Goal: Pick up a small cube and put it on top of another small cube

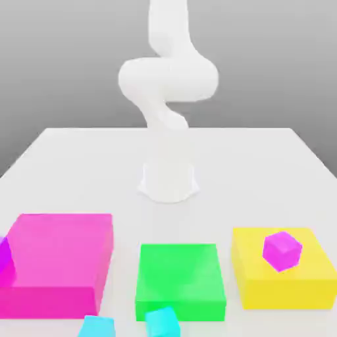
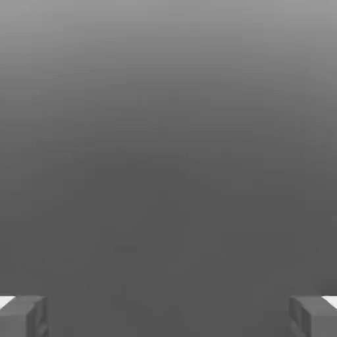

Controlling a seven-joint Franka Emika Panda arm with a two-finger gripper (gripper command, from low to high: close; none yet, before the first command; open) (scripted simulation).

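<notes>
Two small bright cyan cubes (image 1: 97, 326) (image 1: 162, 322) at near worktop (image 1: 79, 164) edge, just before pink-green gap and green block. Behind: broad pink block (image 1: 62, 263), small magenta-purple cube (image 1: 4, 258) at its left edge; broad green block (image 1: 179, 280); broad yellow block (image 1: 283, 280) carrying magenta-purple cube (image 1: 282, 250). White arm (image 1: 168, 99) behind. Fingers (image 2: 23, 316) wide apart, nothing between.

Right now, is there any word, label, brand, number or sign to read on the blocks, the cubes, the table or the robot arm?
None: no text or sign is on anything.
Pink block: plain.
Green block: plain.
Yellow block: plain.
Purple cube: plain.
Two cyan cubes: plain.
White arm and table: no marking.
</notes>
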